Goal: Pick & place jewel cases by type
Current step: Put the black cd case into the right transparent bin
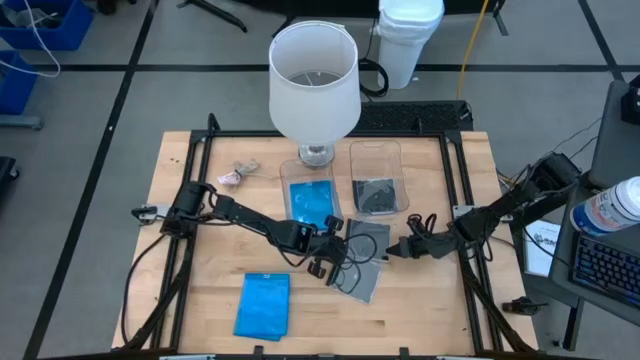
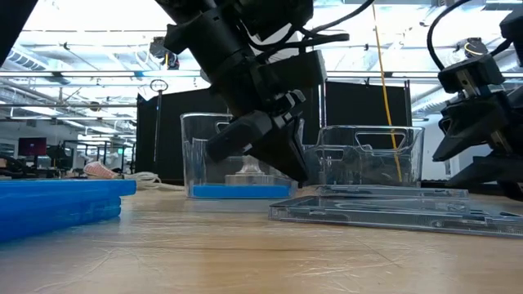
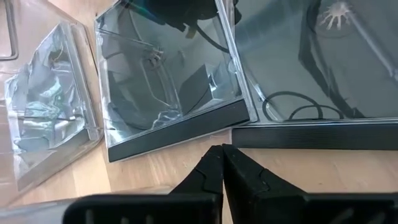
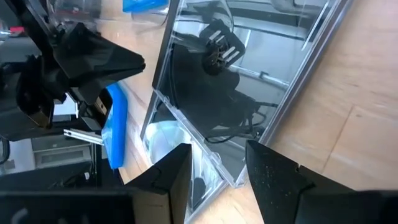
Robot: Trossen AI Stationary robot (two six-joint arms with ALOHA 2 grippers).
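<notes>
Smoky grey jewel cases [image 1: 368, 262] with dark spines lie flat and overlapping on the table's middle right, also seen low [image 2: 384, 214]. Blue jewel cases [image 1: 262, 305] lie stacked near the front edge. My left gripper [image 3: 222, 152] is shut, its tips on the left of the grey cases at the dark spines [image 3: 180, 134]; it slants down there [image 1: 333, 262]. My right gripper [image 4: 219, 177] comes from the right [image 1: 393, 252], open, rolled on its side, with a grey case's corner [image 4: 214, 165] between its fingers. My left gripper's shut tips stand right at the edge where two grey cases' spines [image 3: 239, 124] meet; whether they touch, I cannot tell. My right gripper's fingers [image 4: 273, 177] stand on either side of the grey case's corner; whether either finger touches it, I cannot tell.
Two clear tubs stand behind the cases: the left one [image 1: 310, 195] holds a blue case, the right one [image 1: 375, 178] a dark one. A white lamp [image 1: 313, 80] rises at the far middle. A small pinkish lump [image 1: 232, 178] lies far left. Bare wood lies front right.
</notes>
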